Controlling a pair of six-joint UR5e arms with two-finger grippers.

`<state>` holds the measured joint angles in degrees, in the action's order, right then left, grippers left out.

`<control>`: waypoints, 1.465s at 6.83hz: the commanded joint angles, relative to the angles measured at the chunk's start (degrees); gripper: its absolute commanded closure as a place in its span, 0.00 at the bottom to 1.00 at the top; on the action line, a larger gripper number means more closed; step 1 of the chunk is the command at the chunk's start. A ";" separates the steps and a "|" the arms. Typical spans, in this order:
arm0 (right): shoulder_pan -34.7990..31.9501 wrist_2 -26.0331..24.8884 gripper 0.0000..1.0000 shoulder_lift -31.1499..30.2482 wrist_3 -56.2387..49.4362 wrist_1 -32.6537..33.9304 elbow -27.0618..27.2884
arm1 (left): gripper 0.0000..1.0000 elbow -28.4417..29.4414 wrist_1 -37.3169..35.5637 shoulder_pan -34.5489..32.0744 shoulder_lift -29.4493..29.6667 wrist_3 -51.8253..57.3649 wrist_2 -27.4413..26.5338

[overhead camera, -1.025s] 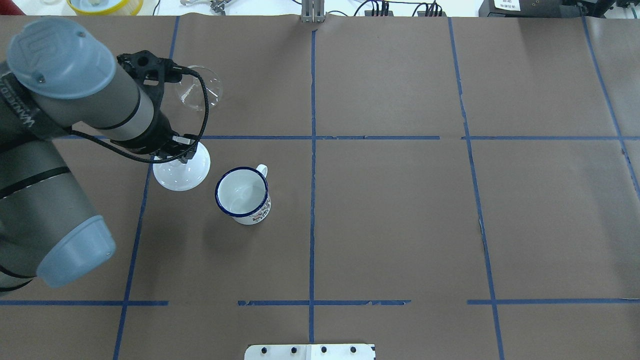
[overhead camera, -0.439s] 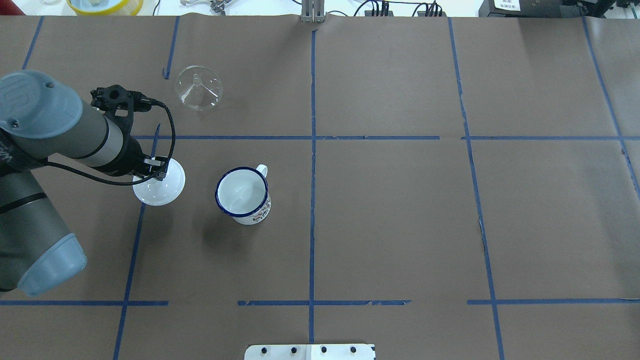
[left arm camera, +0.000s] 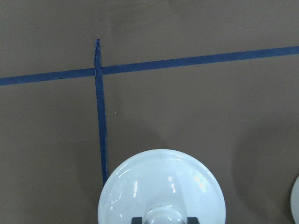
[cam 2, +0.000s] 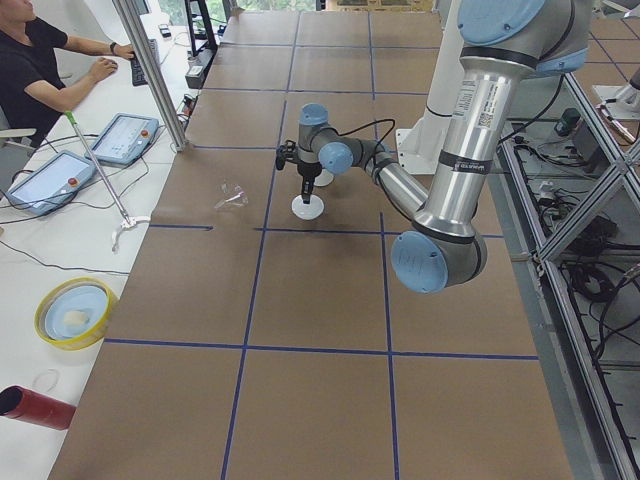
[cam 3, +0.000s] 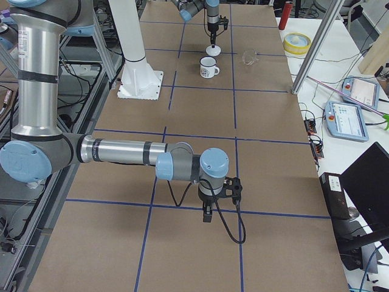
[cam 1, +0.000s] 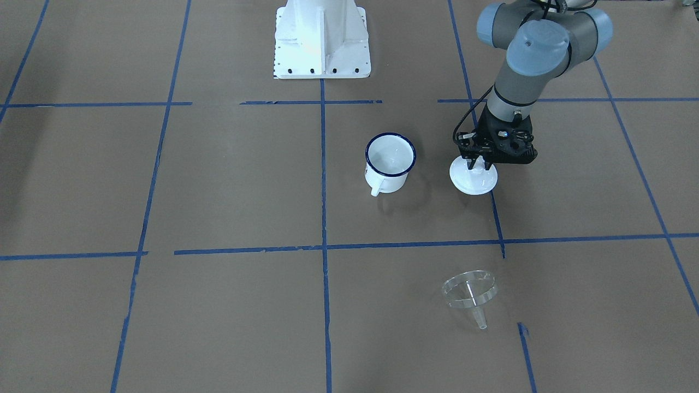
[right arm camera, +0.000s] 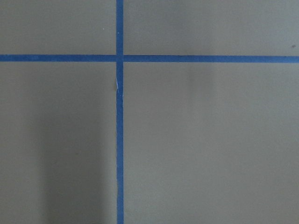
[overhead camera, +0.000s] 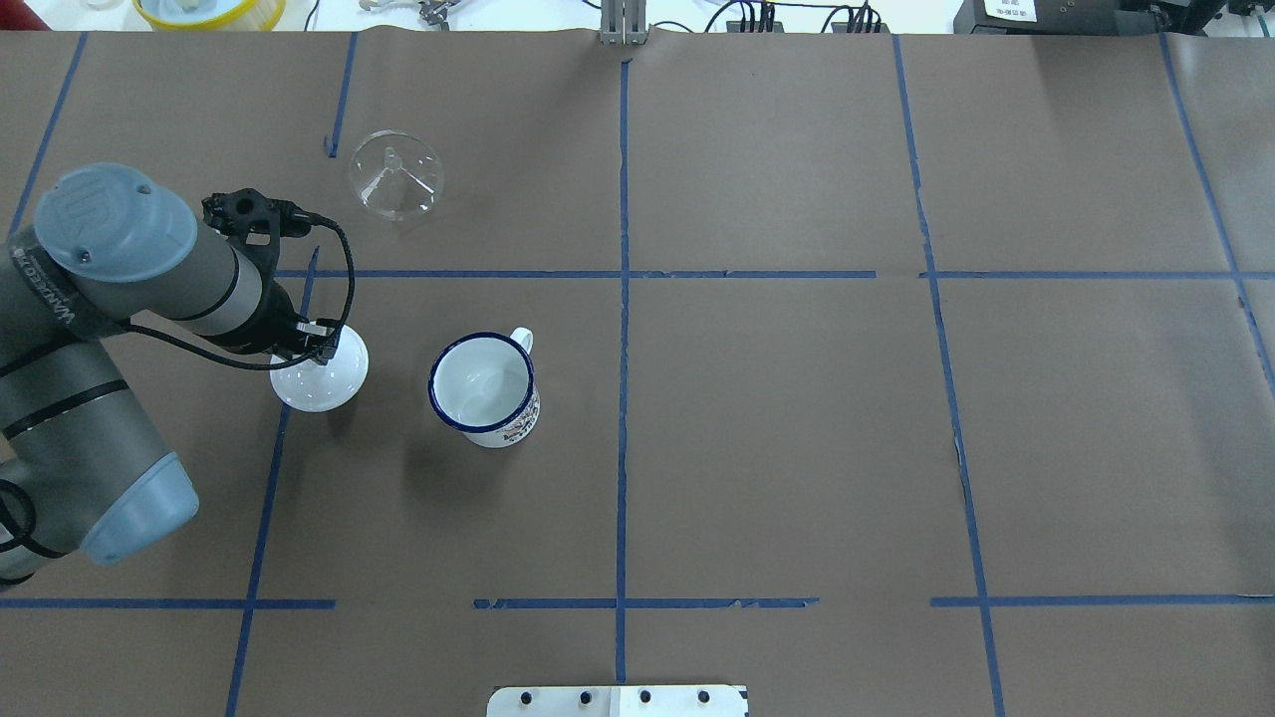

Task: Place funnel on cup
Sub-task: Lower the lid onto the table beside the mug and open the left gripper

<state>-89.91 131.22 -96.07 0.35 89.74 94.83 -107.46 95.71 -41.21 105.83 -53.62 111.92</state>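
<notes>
The clear funnel (overhead camera: 395, 186) lies on the brown paper at the far left, its spout tilted down; it also shows in the front view (cam 1: 469, 292). The white cup (overhead camera: 485, 388) with the dark blue rim stands upright and empty, handle to the far side, and shows in the front view (cam 1: 389, 164). My left gripper (overhead camera: 321, 351) is shut on the knob of a round white lid (overhead camera: 319, 378), low over the table left of the cup. The left wrist view shows the lid (left arm camera: 161, 186) between the fingers. My right gripper (cam 3: 206, 216) hangs far from these things; I cannot tell whether it is open or closed.
Blue tape lines (overhead camera: 623, 274) cross the brown paper. The white robot base plate (cam 1: 322, 38) sits at the robot's edge of the table. A yellow dish (overhead camera: 209, 10) and cables lie beyond the far edge.
My left arm has carried the white lid left, away from the cup, and pulled back off the funnel, which now shows fully. Cup and funnel have not moved.
</notes>
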 commanded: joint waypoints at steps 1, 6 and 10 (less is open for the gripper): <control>0.00 0.00 0.00 0.00 0.00 0.00 0.00 | 1.00 2.42 0.88 0.07 0.34 0.27 0.05; 0.00 0.00 0.00 -0.08 0.00 0.00 0.00 | 0.00 3.49 0.88 0.25 1.74 0.53 6.38; 0.00 0.00 0.00 0.00 0.00 0.00 0.09 | 0.00 2.52 0.27 -4.55 5.68 -0.61 5.85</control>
<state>-89.91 131.22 -96.11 0.35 89.74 94.87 -105.28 96.10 -42.76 109.71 -53.72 118.01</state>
